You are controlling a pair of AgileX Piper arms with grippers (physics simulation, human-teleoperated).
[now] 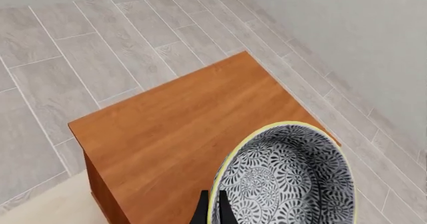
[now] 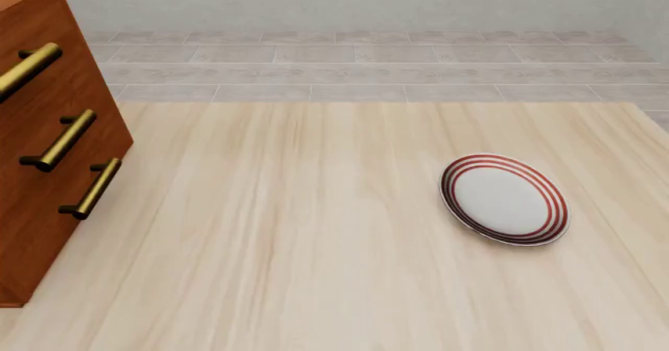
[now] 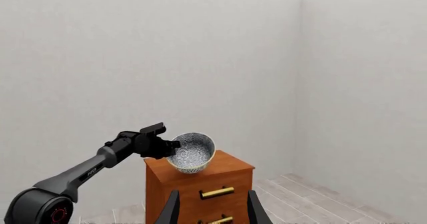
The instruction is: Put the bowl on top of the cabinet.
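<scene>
While the left wrist view is looking down, the bowl (image 1: 287, 179) is filling the lower right of the frame, its black-and-white floral inside and pale yellow rim showing. The left claw (image 1: 212, 209) is gripping that rim at the bottom edge, one dark finger on each side of it. Beneath the bowl the flat reddish-brown top of the cabinet (image 1: 180, 134) is spreading across the centre, with grey floor tiles (image 1: 80, 59) around it.

In the front view, the cabinet (image 2: 42, 155) is standing at the left edge, showing brass bar handles (image 2: 63, 141). A flat white plate with red rings (image 2: 506, 200) is lying on the pale wooden worktop (image 2: 282, 241) at centre right. No arm is appearing here.

In the right wrist view, the left arm (image 3: 80, 176) is reaching from the lower left, holding the tilted bowl (image 3: 191, 152) over the cabinet (image 3: 200, 194) top at lower centre. The right claw (image 3: 212, 209) is hanging released, its fingers spread apart at the bottom edge.
</scene>
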